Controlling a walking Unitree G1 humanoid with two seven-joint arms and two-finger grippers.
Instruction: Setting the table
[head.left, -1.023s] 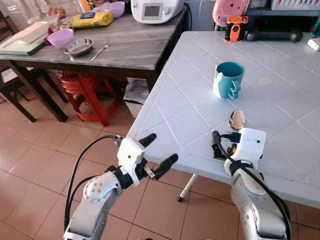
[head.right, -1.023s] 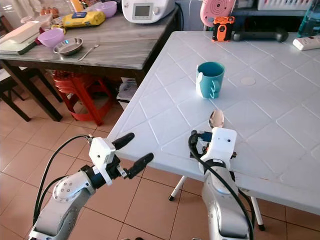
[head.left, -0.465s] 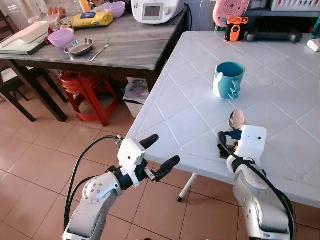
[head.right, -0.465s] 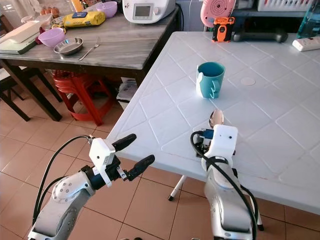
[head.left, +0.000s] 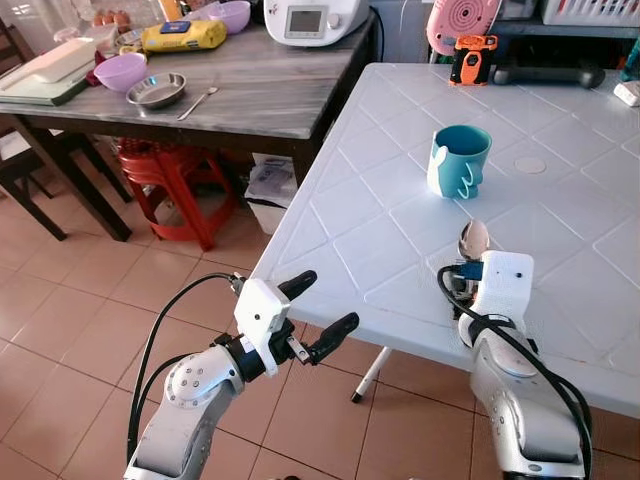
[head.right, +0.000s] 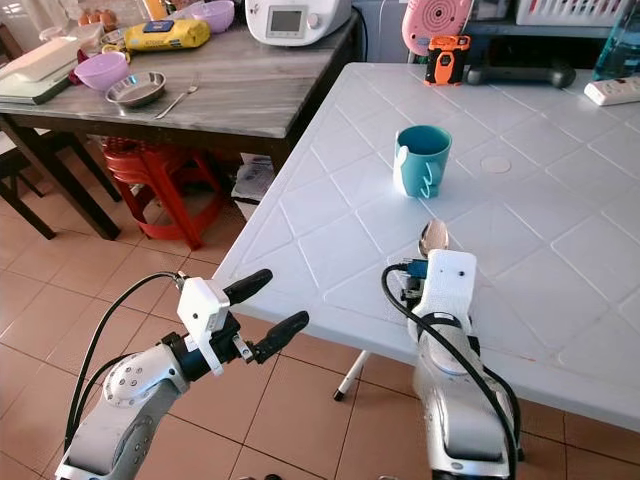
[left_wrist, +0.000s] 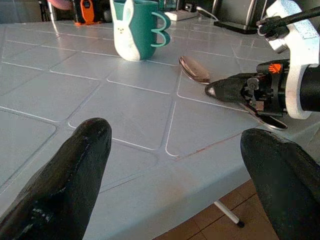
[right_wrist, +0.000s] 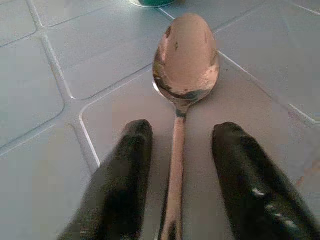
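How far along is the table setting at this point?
Done: the mug stands on the white table, and the spoon lies flat near it. In hand: the right gripper straddles the spoon handle, fingers open. Left: the bowls and fork sit on the grey table.

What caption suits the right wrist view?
Right gripper open, fingers straddling a spoon lying on the white table.

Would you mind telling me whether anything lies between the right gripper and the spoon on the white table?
Nothing visible does. The right gripper is low over the white table with its fingers open on either side of the spoon handle, gaps on both sides. The mug stands apart, beyond the spoon's bowl.
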